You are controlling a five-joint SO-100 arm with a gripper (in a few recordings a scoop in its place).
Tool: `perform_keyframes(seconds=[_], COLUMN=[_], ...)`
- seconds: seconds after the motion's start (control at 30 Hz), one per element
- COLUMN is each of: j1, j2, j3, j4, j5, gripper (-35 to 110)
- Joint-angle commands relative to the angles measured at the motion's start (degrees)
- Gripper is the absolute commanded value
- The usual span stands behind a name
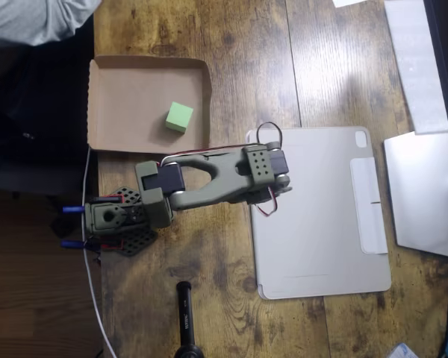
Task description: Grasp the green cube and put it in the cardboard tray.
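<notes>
The green cube [179, 117] lies inside the cardboard tray [119, 97], right of the tray's middle and a little tilted, with nothing touching it. The tray sits at the table's upper left. The olive-green arm reaches from its base at the left out to the right, below the tray. Its gripper [269, 186] points down over the bare wood just left of the grey tablet cover, slightly to the right of and well below the cube. The wrist hides the fingers, so I cannot tell how they stand. Nothing shows in the gripper.
A flat grey tablet cover [321, 216] lies right of the arm. A monitor with its silver stand and papers fill the right edge. A black cylinder [185, 313] stands at the bottom. The arm's base [112, 220] and white cable sit at the table's left edge.
</notes>
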Motion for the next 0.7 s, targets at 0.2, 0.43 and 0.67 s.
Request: perform_keyframes(seconds=[0.2, 0.43, 0.67], j1=[1.1, 1.4, 1.8], j2=[3.2, 2.0, 0.9], j3=[0.8, 0.8, 0.9], j4=[0.3, 0.4, 0.4], j5=[0.3, -0.4, -0.1], gripper=[5, 0, 0])
